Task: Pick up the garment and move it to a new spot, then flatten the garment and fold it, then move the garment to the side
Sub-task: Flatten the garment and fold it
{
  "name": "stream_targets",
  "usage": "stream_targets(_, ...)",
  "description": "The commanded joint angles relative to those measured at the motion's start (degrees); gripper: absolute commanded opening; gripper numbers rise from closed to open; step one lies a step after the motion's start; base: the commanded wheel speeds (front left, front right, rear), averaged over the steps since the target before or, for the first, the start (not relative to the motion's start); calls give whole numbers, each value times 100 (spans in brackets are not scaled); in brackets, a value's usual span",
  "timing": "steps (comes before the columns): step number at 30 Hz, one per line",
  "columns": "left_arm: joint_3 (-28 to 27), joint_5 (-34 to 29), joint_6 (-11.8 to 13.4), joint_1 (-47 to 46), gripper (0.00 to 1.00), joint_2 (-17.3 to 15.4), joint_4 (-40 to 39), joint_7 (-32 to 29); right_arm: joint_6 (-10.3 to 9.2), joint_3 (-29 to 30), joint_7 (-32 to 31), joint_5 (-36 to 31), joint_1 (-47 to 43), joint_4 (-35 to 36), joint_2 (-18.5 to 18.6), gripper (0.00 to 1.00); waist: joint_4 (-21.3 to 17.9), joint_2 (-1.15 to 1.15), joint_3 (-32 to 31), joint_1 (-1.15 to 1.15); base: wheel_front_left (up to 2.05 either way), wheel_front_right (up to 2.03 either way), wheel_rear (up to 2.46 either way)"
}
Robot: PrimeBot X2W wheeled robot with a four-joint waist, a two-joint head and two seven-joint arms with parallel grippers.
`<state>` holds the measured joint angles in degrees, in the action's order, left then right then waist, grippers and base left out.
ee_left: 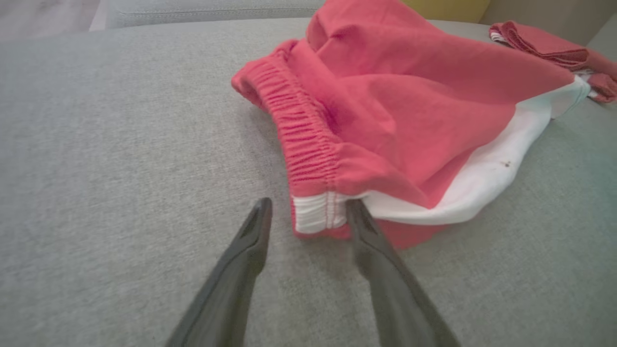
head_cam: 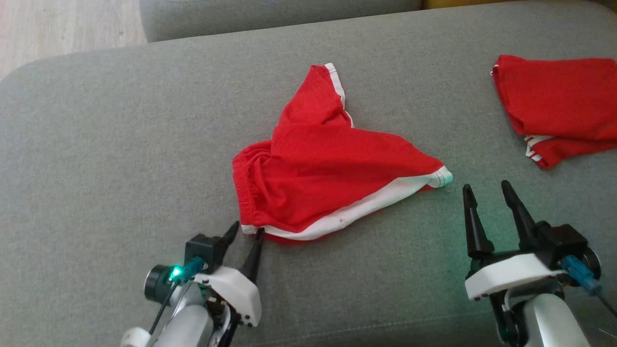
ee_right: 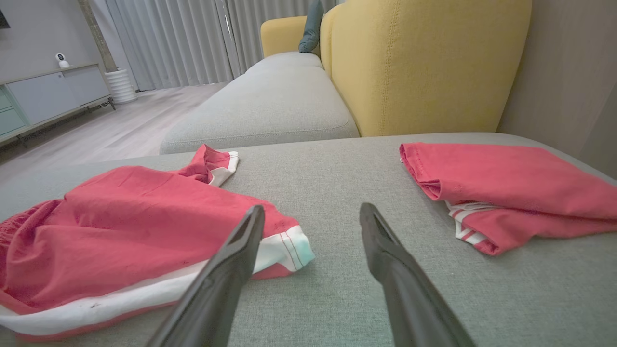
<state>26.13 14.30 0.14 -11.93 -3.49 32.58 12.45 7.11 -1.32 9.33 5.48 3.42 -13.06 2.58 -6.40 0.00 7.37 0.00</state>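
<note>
The garment (head_cam: 328,168) is a pair of red shorts with white trim, lying crumpled in the middle of the grey sofa cushion (head_cam: 120,144). My left gripper (head_cam: 248,228) sits at its near-left corner. In the left wrist view, the gripper (ee_left: 308,205) straddles the white waistband corner of the garment (ee_left: 409,96); the right finger touches the cloth and the left stands a little apart, so it is open. My right gripper (head_cam: 486,185) is open just right of the garment's white hem corner, nothing between its fingers. In the right wrist view, that gripper (ee_right: 312,208) has the garment (ee_right: 120,212) to its left.
A second red garment (head_cam: 559,106), folded, lies at the cushion's far right, also in the right wrist view (ee_right: 506,193). A yellow backrest (ee_right: 424,62) rises behind the cushion. Another grey cushion (ee_right: 270,106) and wooden floor (head_cam: 62,24) lie beyond the far edge.
</note>
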Motion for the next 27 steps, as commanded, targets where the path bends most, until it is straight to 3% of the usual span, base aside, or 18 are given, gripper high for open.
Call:
stream_targets(1,-111,31,-38,-285,51,-22,-105,90,37,-106,48,-28,223,171,30,100,-15,0,16,0,0,0,0)
stream_targets(6,-50,31,-62,-360,28,-14,-32,139,37,-82,57,-31,246,137,30,100,-30,0,38,0,0,0,0)
stream_targets(7,-50,31,-62,-360,28,-14,-32,139,37,-82,57,-31,246,137,30,100,-30,0,38,0,0,0,0)
stream_targets(11,-18,50,-73,-398,0,-7,-1,170,37,-36,10,-101,291,79,30,100,-21,0,47,0,0,0,0)
stream_targets(21,-136,170,-11,-308,0,-66,-130,225,37,91,-438,-921,677,-470,55,100,180,0,91,0,0,0,0)
stream_targets(27,-187,221,25,-286,0,-96,-111,237,37,-116,-516,-975,987,-1004,183,100,274,0,142,0,0,0,0)
